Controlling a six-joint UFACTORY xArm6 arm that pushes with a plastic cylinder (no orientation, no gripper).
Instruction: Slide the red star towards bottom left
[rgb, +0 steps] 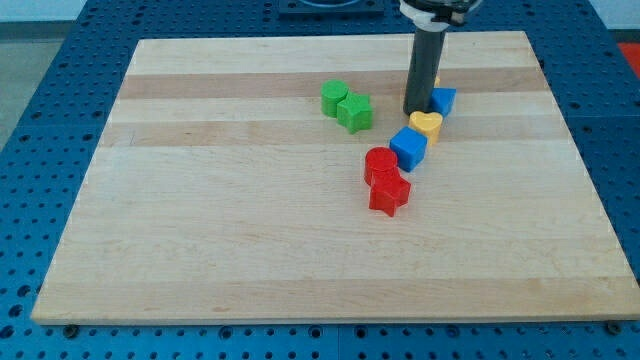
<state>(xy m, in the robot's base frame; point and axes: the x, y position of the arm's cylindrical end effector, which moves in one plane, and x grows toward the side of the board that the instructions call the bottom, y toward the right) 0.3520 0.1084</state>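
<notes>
Red star (389, 193) lying near the middle of the wooden worktop (200, 240), touching a red round block (380, 162) just above. Blue block (408, 148) and yellow heart (426, 125) stepping up toward the view's right. My tip (415, 112) set down just left of a second blue block (442, 100), well apart from the star. Two green blocks (345, 105) at upper left. No hand on this rod, so nothing held.

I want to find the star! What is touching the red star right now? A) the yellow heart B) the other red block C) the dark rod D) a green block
B: the red star sits right against the round red block, with my tip far up the board.
</notes>
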